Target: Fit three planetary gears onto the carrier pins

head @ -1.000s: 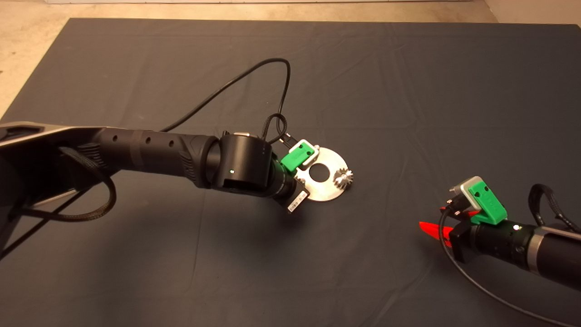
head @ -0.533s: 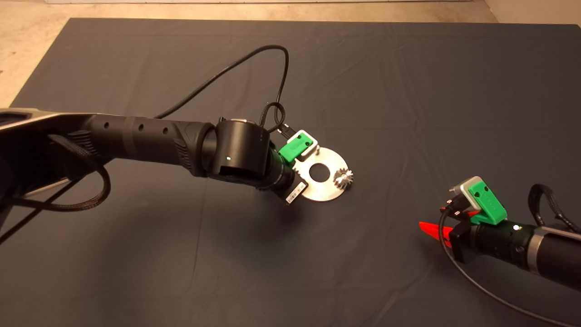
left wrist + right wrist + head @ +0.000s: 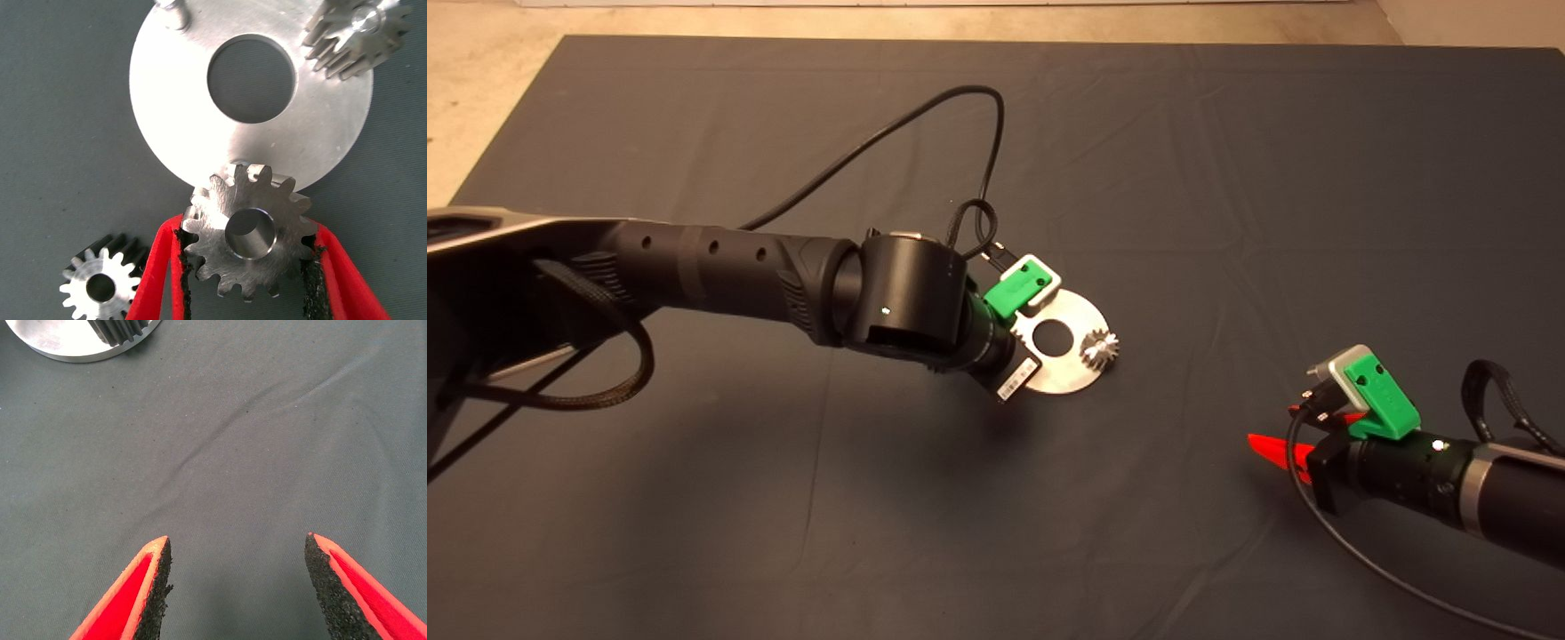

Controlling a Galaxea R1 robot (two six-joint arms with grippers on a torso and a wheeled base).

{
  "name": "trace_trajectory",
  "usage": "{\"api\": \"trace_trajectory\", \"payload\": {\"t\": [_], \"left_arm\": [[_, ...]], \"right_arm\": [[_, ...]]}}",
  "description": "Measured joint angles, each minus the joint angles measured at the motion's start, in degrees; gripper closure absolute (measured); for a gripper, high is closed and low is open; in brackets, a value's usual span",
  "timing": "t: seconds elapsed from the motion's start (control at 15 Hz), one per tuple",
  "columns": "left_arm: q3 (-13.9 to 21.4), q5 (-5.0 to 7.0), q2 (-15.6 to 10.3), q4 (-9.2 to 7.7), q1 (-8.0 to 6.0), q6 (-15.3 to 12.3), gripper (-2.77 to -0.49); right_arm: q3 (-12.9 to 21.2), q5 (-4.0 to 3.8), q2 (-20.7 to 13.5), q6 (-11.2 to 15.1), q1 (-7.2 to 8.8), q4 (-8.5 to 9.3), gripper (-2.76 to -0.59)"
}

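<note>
— Fingers? Where are the gears?
— Left gripper [image 3: 243,280] clamps one planetary gear [image 3: 248,230] at the carrier plate's [image 3: 193,100] edge; right gripper [image 3: 237,570] gapes over the mat [image 3: 1227,178]. A second gear [image 3: 357,30] sits pinned, a third [image 3: 101,285] lies beside; one carrier pin [image 3: 172,12] stands bare.

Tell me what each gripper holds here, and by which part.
The left gripper grips a small shiny steel toothed gear by opposite sides of its toothed rim, above the round silver plate's edge. The right gripper is open, holding nothing.
</note>
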Motion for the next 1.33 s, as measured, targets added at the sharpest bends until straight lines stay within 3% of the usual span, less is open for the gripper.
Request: {"api": "trace_trajectory", "payload": {"t": [0.27, 0.67, 1.0, 1.33], "left_arm": [[-1.01, -0.34, 1.49, 0.00, 0.02, -0.02, -0.75], [-1.83, -0.62, 1.45, -0.01, 0.02, 0.00, -0.75], [-3.46, -2.46, 1.34, -0.05, 0.04, 0.01, -0.75], [-3.52, -2.80, 1.34, -0.05, 0.06, 0.01, -0.75]], "right_arm": [[0.00, 0.05, -0.02, 0.00, 0.19, -0.01, -1.47], [0.00, 0.02, -0.02, 0.04, 1.45, -0.04, -1.47], [0.00, 0.02, -0.02, 0.04, 1.40, -0.04, -1.47], [0.00, 0.02, -0.02, 0.04, 1.73, -0.09, -1.47]]}}
